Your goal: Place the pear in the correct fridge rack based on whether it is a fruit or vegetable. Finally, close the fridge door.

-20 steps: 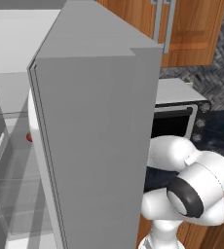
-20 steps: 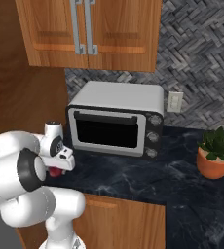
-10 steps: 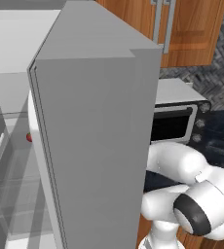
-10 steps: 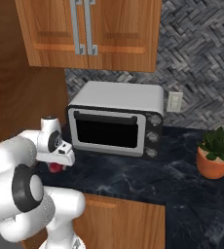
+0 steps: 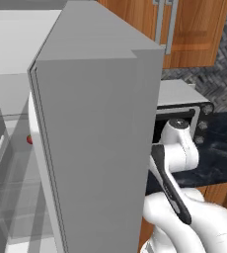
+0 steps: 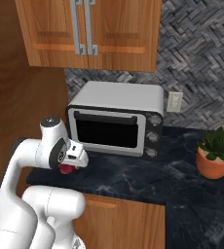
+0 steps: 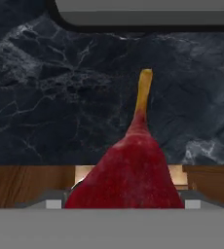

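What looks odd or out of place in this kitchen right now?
Only the fridge door, which stands wide open with the glass shelves showing beside it. The hand holds a red pear stem-up over the front edge of the dark counter. Nothing looks spilled, tipped or damaged.

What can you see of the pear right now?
The pear is deep red, smooth and faintly speckled, its wide body tapering to a narrow neck and yellow-orange stem. It sits in the gripper, stem pointing away from the hand, over the front edge of the dark marble counter.
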Tool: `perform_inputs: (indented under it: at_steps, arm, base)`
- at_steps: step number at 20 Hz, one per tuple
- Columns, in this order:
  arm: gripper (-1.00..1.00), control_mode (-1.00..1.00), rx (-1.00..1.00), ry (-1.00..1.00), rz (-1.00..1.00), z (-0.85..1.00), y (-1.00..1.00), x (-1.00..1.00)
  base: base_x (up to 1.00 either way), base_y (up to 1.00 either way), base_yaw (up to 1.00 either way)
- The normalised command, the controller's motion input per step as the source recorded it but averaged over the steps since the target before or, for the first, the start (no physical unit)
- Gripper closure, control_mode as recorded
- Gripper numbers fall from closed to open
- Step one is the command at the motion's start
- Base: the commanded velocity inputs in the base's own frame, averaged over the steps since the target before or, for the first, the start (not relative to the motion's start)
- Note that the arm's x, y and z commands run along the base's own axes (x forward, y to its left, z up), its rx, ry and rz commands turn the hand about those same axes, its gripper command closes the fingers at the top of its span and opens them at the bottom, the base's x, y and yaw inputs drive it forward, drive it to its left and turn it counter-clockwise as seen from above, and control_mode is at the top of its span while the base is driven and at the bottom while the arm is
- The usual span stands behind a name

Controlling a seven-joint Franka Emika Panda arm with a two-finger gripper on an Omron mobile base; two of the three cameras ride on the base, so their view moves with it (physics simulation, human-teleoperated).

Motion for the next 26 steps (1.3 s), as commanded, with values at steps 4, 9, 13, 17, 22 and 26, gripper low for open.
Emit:
perform_inputs:
  at_steps: [4,9,13,17,22,26]
  arm:
    - [1.00,-1.00,0.00,-0.17,0.01,1.00,-0.28,-0.41]
    - [1.00,-1.00,0.00,-0.09,0.00,0.83,-0.03,-0.12]
    - [1.00,-1.00,0.00,-0.01,-0.01,0.12,-0.01,-0.05]
    - [1.00,1.00,0.00,0.00,0.00,0.00,0.00,0.00]
    - [1.00,1.00,0.00,0.00,0.00,0.00,0.00,0.00]
    - [1.00,1.00,0.00,0.00,0.00,0.00,0.00,0.00]
  base:
    - [0.00,0.00,0.00]
    - [0.00,0.00,0.00]
    - [0.00,0.00,0.00]
    - [-0.37,-0.01,-0.02]
    - [-1.00,-0.11,-0.10]
    - [-1.00,0.03,0.00]
